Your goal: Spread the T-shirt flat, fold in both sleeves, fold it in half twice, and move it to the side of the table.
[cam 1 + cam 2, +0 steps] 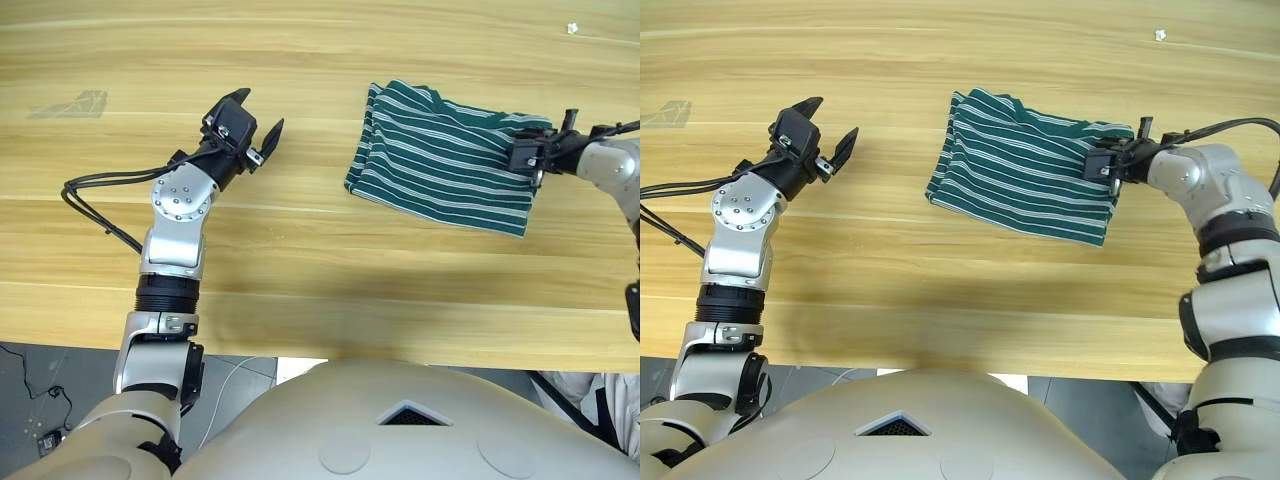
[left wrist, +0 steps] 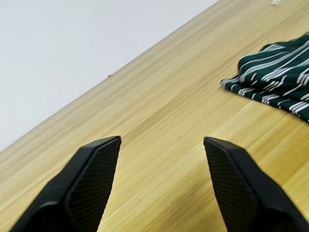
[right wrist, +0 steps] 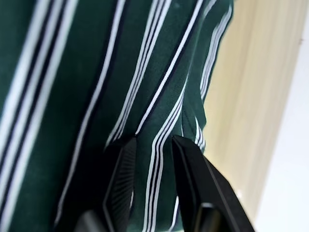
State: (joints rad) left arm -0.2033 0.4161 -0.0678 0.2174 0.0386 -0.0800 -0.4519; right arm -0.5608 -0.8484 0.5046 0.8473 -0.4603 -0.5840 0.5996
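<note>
A dark green T-shirt [image 1: 440, 160] with white stripes lies folded into a compact rectangle on the wooden table [image 1: 300, 270], right of centre. My right gripper [image 1: 1108, 165] sits at the shirt's right edge. In the right wrist view its fingers [image 3: 120, 164] stand close together, pinching a fold of the striped cloth [image 3: 72, 72], so it is shut on the T-shirt. My left gripper [image 1: 258, 112] hovers over bare wood well to the left of the shirt, open, with nothing between its fingers [image 2: 96, 169]. The shirt's near corner [image 2: 280, 72] also appears in the left wrist view.
A small white scrap [image 1: 572, 28] lies at the far right of the table. A faint grey mark [image 1: 80, 102] sits on the wood at the far left. Black cables [image 1: 90, 200] loop beside the left arm. The table's front edge [image 1: 300, 352] runs close to the robot.
</note>
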